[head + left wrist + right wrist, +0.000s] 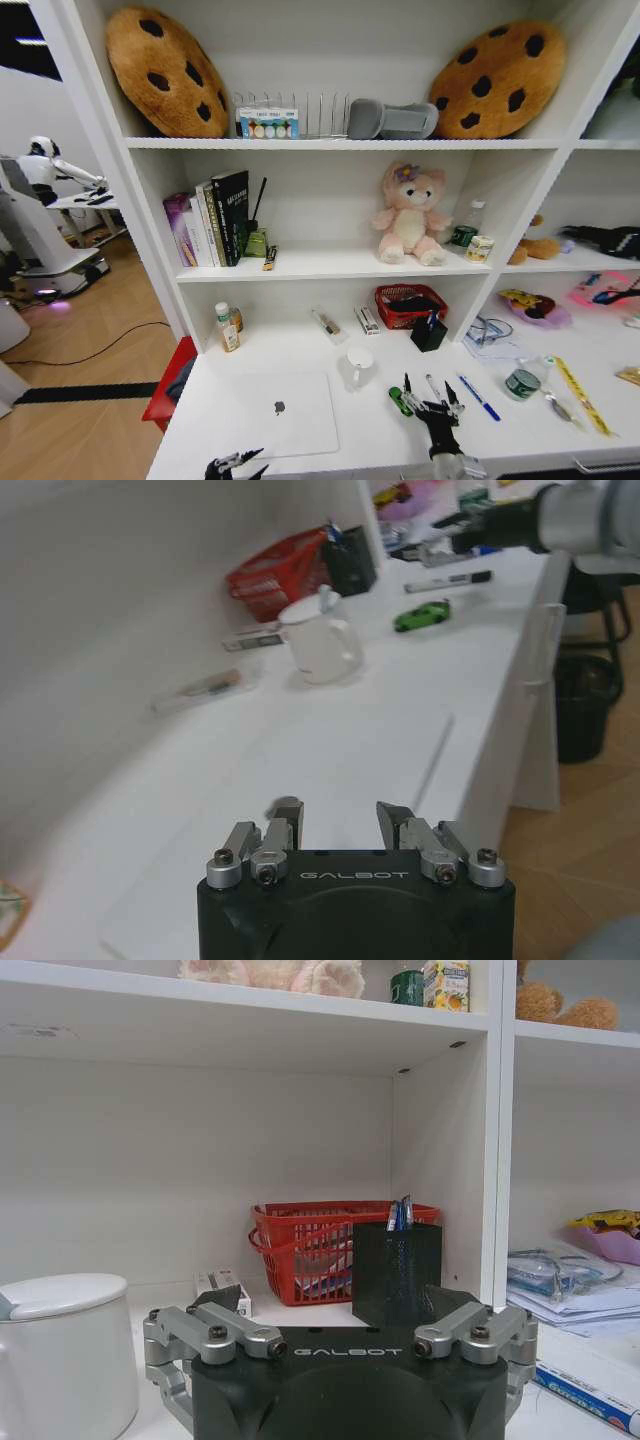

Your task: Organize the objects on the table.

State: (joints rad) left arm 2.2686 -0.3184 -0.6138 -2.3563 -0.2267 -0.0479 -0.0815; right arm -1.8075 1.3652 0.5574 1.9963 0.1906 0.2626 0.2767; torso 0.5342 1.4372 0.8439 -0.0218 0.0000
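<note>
The silver laptop (272, 412) lies closed and flat on the white table (380, 440), and everything else is best placed from it. Just beyond its far right corner stands a white mug (358, 366). To the right of the laptop, past the mug, lie the small things: the green toy car (400, 402), then a white pen (433, 388), a blue pen (479, 397) and, farthest out, the yellow ruler (582, 395).

The right gripper (432, 408) hovers low over the table just right of the toy car, fingers spread wide with nothing between them. The left gripper (340, 825) hangs at the laptop's near edge – also open and empty.

The pens are light, stiff and round, so they will probably roll if nudged; a pinch across the middle of the barrel suits them. The car is tiny and on wheels (it may scoot away under a glancing touch) – best gripped across its sides. The ruler looks thin and lies flat on the table, so it seems hard to get under; its end nearer the table edge may be the easiest hold. The laptop is heavy, smooth and hard to lift by one edge.
</note>
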